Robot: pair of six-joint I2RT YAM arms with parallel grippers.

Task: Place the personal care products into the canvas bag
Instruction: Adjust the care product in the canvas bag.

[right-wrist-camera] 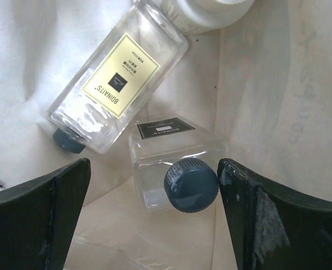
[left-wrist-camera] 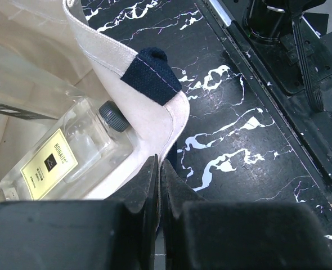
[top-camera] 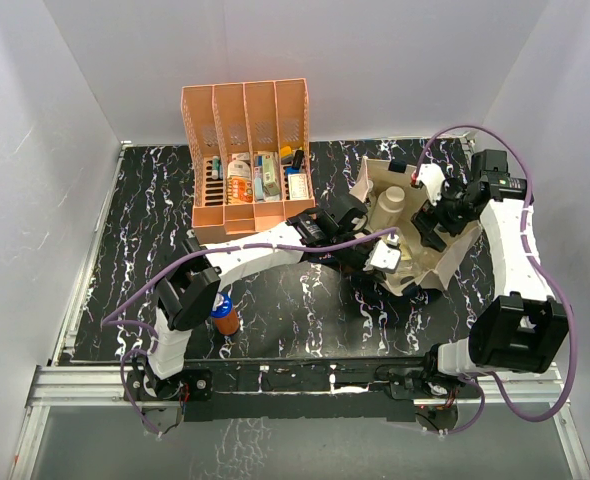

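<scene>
The cream canvas bag [top-camera: 377, 172] lies open at the right of the table. My left gripper [left-wrist-camera: 159, 163] is shut on the canvas bag's rim [left-wrist-camera: 155, 115], just below a navy strap end [left-wrist-camera: 152, 76]. My right gripper [right-wrist-camera: 155, 174] is open inside the bag, its fingers either side of a clear square bottle's dark cap [right-wrist-camera: 191, 184]. Beside it lie a clear grey-capped bottle with a yellow label [right-wrist-camera: 115, 84] and a white cylinder [top-camera: 390, 205]. An orange-brown blue-capped bottle [top-camera: 225, 316] stands on the table by my left arm.
An orange four-slot file rack [top-camera: 245, 120] stands at the back left with several small items in its slots. White walls close in the black marbled table [top-camera: 295, 300] on three sides. My left arm [top-camera: 265, 250] stretches across the middle.
</scene>
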